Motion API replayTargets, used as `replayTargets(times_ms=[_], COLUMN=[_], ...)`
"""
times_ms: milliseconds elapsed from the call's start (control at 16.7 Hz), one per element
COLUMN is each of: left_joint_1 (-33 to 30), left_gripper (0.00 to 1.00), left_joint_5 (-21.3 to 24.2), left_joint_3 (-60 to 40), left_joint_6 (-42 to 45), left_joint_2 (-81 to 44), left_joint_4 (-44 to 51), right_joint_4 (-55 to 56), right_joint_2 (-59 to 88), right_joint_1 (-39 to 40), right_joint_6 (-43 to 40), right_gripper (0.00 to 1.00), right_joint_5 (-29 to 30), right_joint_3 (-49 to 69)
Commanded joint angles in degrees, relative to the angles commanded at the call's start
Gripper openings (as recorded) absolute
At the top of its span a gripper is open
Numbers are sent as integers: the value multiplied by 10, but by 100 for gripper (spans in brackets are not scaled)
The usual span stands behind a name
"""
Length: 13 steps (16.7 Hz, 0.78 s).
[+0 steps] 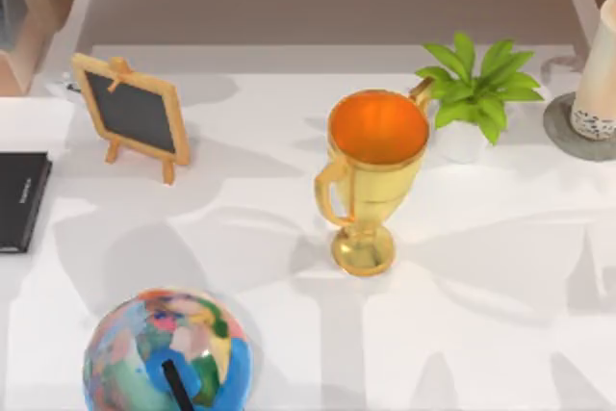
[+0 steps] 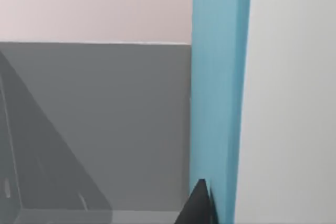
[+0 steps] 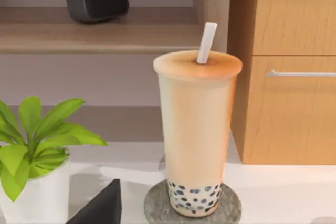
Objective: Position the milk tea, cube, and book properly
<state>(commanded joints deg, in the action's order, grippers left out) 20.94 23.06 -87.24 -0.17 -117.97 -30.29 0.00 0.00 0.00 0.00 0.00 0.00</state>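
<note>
Three task items, two of them visible: book and milk tea.
Far left: thin black book (image 1: 21, 201) lies flat at the table's (image 1: 289, 334) left edge; not a task item.
Left-back: small chalkboard easel (image 1: 133, 115); a globe (image 1: 168, 353) sits at the front-left.
Left gripper: a dark fingertip (image 2: 199, 205) touches the book (image 2: 218, 93), the teal one, which stands as an upright band in the left wrist view. It looks pinched, but I cannot tell the finger state for sure.
Centre: gold trophy (image 1: 371, 175), upright.
Right of trophy: potted plant (image 1: 476, 93).
Far right: milk tea (image 1: 599, 74) upright on a grey coaster (image 1: 568, 137), straw (image 3: 206, 43) in its lid.
Right gripper: one dark finger (image 3: 102, 205) low in its wrist view, apart from the cup; cannot tell whether spread or closed.
Step (my read): placing the book. Keep it vertical, lower it slowly, and release only once the bottom edge is seated.
Risk: a tall, thin book tips if dropped early.
</note>
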Motion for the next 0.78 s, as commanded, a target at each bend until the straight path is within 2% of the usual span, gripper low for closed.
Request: replayTargets(times_ms=[240, 420, 600, 780], left_joint_1=[-3, 1, 9, 21], left_gripper=[0, 0, 0, 0], left_joint_5=[0, 3, 12, 24], left_joint_3=[-2, 4, 27, 69], left_joint_6=[1, 34, 117, 246], left_joint_2=[-2, 16, 59, 116], left_joint_4=[-1, -5, -10, -15], right_joint_4=[0, 0, 0, 0], right_joint_2=[0, 0, 0, 0], right_joint_1=[0, 0, 0, 0], right_joint_6=[0, 0, 0, 0], right_gripper=[100, 100, 100, 100], right_joint_5=[0, 0, 0, 0], right_joint_3=[0, 0, 0, 0])
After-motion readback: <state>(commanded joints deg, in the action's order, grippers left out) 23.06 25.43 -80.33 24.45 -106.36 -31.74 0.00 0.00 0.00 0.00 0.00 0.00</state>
